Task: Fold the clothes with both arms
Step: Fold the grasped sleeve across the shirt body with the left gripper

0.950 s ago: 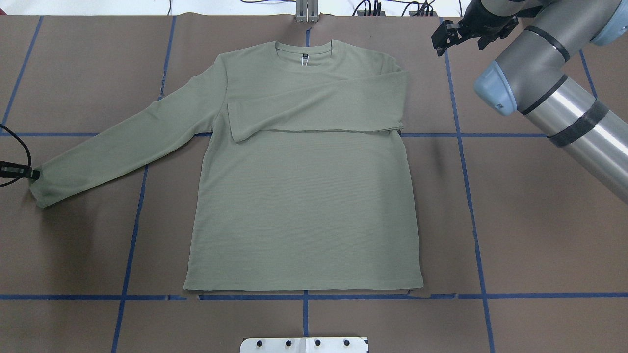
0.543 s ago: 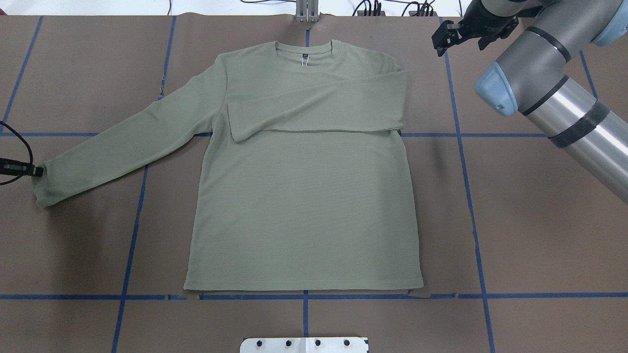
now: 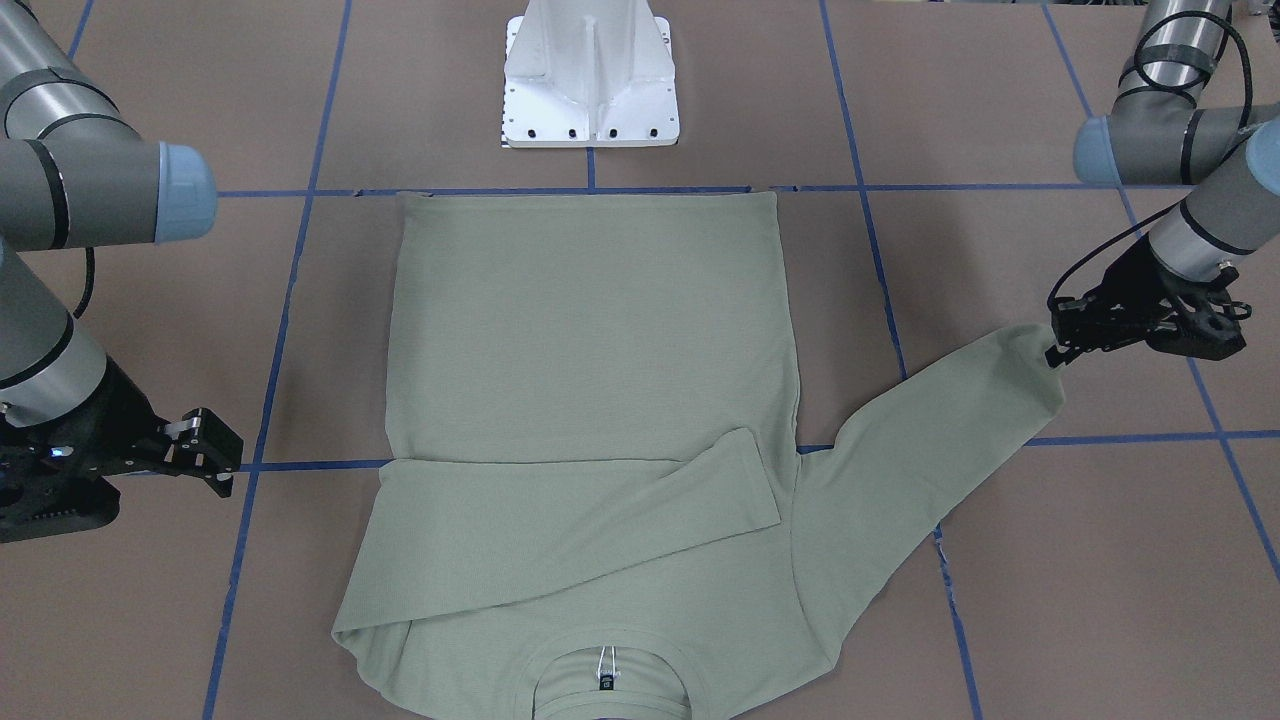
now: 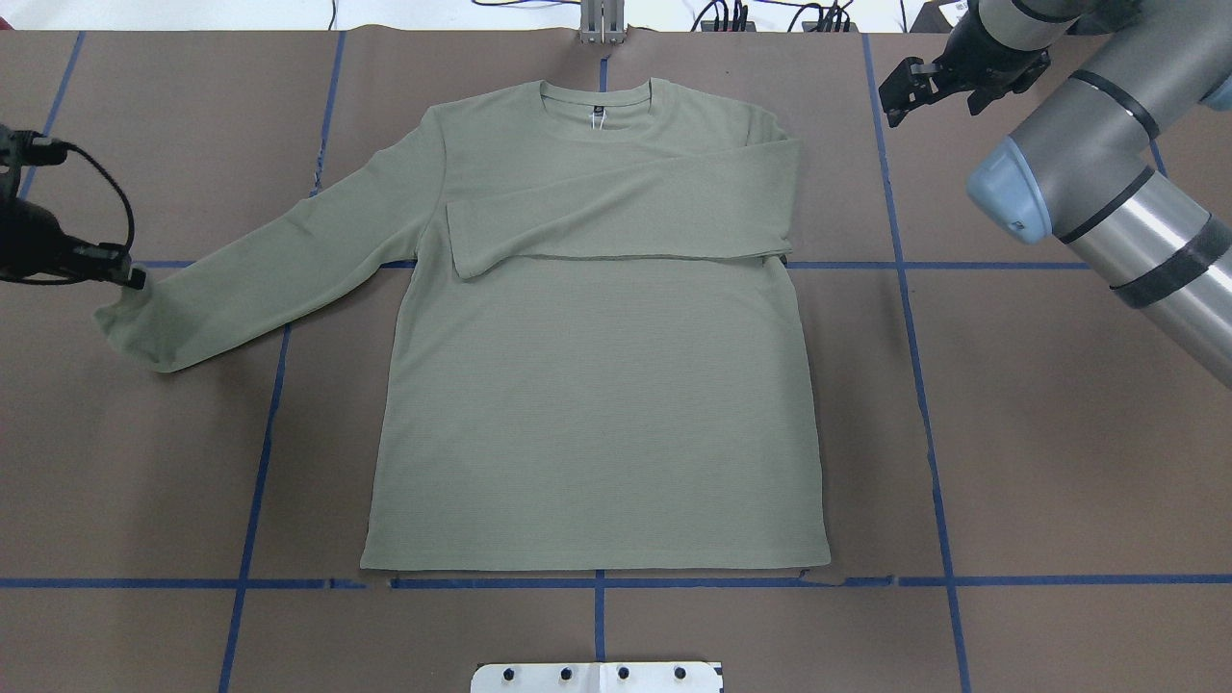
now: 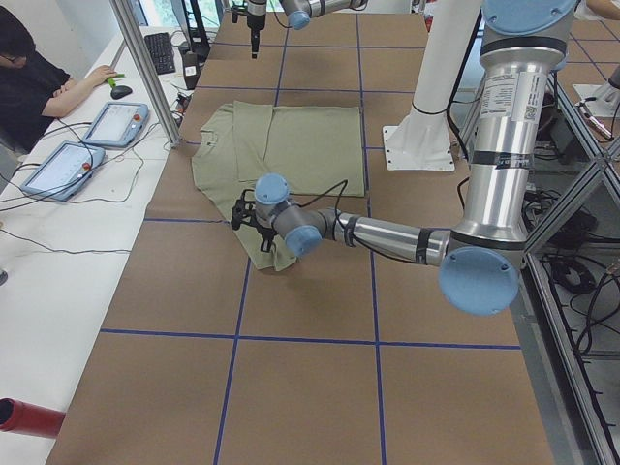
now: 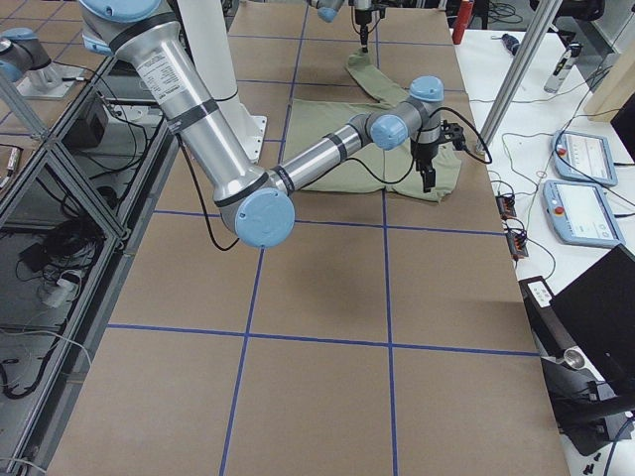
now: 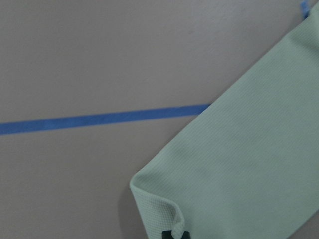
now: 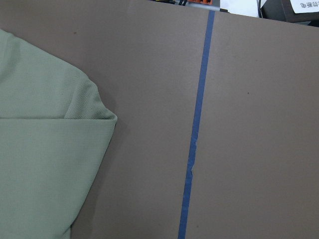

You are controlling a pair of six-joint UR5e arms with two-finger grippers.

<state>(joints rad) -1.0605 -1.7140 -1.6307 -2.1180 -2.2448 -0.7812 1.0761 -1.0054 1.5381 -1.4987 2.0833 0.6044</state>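
lying flat: shirt, front up, mid-table; collar toward the far edge, hem toward the base edge.
neck label: small, dark, inside the collar.
folded sleeve: laid across the chest from the right shoulder, its end near the opposite armpit.
spread sleeve: runs slantwise toward the table's left edge.
cuff: pinched at its rim, fabric curled at the pinch.
left gripper: clamped on the cuff, near the left edge.
right gripper: jaws apart, holding nothing, over bare table near the far edge, beside the right shoulder, not touching it.
tape: blue lines gridding the brown table.
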